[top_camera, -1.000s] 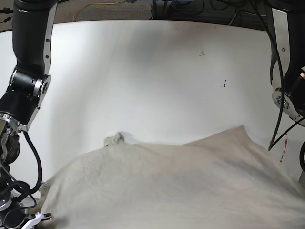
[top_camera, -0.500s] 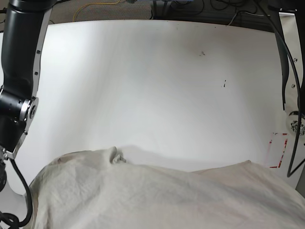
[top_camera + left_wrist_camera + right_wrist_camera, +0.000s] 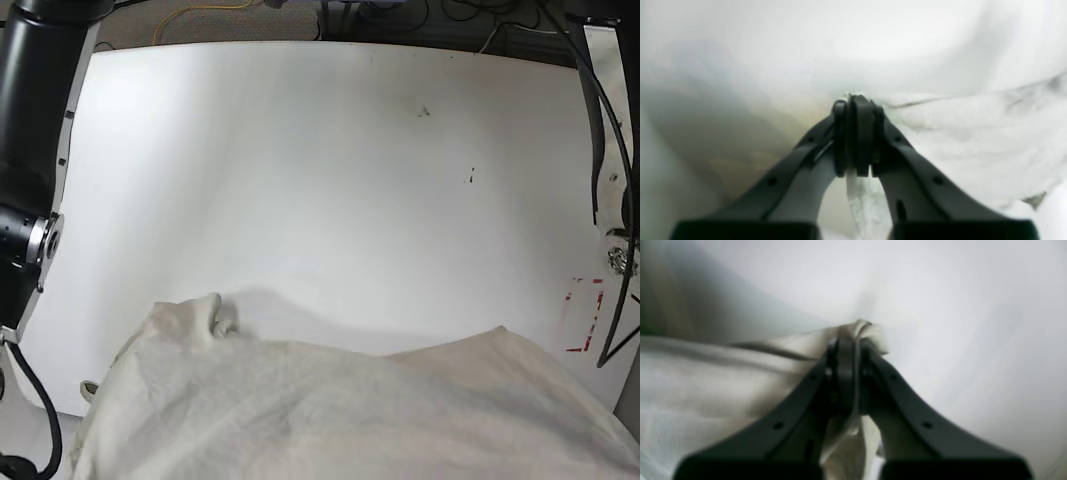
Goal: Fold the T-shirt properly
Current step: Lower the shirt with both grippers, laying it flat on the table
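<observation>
- The T-shirt (image 3: 330,410) spans the table's (image 3: 330,180) near side, wrinkled and spread wide; no finished fold shows.
- Folding and smoothing seem left; only the grasp looks done.
- 2 grippers, left (image 3: 858,100) and right (image 3: 853,343), pinch its cloth between closed fingers.

Three views: one from above, two from the wrists.
The base view looks down and forward across the bench (image 3: 330,190), an arm at each side, the shirt (image 3: 330,410) along the bottom edge and cables beyond the far edge. Each wrist view looks along its own fingers (image 3: 858,133) (image 3: 848,373), close up and blurred. All three share the shirt and pale bench.
</observation>
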You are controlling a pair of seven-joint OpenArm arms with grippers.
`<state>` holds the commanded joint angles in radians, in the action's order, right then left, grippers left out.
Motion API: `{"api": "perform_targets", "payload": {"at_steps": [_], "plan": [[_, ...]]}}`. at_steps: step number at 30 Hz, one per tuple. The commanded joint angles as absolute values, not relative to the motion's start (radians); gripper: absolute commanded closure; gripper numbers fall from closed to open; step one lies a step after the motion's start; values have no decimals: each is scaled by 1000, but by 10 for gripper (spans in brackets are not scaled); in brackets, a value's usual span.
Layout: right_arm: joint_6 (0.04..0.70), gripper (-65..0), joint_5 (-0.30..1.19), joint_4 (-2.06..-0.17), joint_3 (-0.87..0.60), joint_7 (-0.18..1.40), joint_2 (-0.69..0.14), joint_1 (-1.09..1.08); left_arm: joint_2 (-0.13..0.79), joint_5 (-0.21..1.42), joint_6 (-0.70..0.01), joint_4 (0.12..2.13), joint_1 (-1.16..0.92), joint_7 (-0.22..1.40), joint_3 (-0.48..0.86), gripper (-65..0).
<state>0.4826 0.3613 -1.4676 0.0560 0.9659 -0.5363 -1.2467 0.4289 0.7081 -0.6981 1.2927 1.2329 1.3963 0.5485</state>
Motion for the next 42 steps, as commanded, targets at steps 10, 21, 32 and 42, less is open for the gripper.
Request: {"api": "perform_targets", "payload": {"at_steps": [10,21,32,42], "plan": [[484,-2,361,-1673,-104,992,-544,-826,441,849,-698,1442,901,1396,549,-29],[484,-2,363,-1891,-294,993,-461,-348,470,964,-698,1600,501,1396,625,-28],[484,-2,363,-2005,-406,993,-331,15,472,1063,-698,1712,130,1396,731,-28],[484,0,363,-2017,-443,993,-274,225,492,1082,-698,1753,-180,1396,805,-28]]}}
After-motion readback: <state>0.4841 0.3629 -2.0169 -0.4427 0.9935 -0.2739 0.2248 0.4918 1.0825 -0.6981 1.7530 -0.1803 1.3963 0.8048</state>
